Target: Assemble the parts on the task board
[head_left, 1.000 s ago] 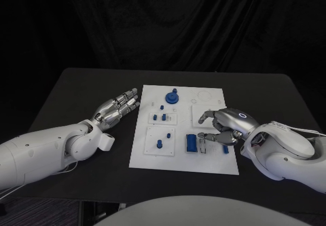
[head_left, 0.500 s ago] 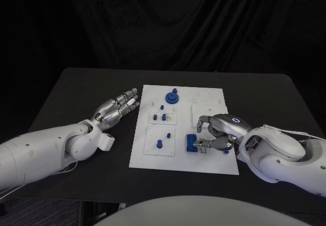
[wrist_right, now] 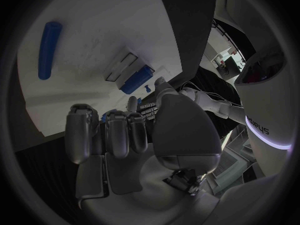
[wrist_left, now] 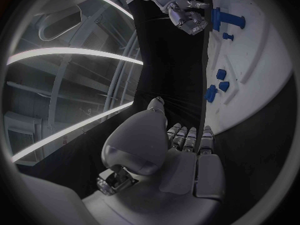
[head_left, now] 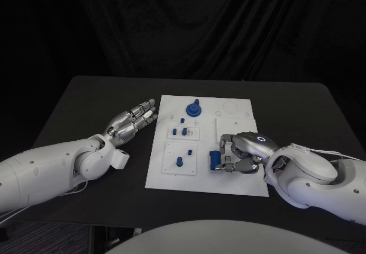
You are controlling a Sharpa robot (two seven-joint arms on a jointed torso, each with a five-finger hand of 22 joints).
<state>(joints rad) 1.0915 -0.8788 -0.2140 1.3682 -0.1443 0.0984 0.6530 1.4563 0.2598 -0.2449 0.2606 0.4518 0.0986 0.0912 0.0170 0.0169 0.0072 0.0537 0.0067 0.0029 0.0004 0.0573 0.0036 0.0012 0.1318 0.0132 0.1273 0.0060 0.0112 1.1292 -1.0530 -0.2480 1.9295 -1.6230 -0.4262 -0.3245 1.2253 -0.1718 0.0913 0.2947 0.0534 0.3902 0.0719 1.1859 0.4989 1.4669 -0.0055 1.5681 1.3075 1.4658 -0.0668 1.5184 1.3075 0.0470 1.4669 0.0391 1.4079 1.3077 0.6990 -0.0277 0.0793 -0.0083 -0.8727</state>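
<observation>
The white task board lies mid-table. My right hand hangs over its near right part, fingers bent down around a blue block; whether they grip it is unclear. In the right wrist view that hand reaches toward the blue block, and a blue rod lies loose on the board. My left hand is held flat and open above the table beside the board's left edge, holding nothing. The left wrist view shows the left hand, the board and the right hand.
A round blue knob stands at the board's far end. Small blue pieces sit in the middle-left inset, with others in the near-left one. Black table surrounds the board, with bare room to the right.
My right hand has moved left and nearer along the board, coming closer to the blue block and covering the blue rod in the head view. The left hand has not moved.
</observation>
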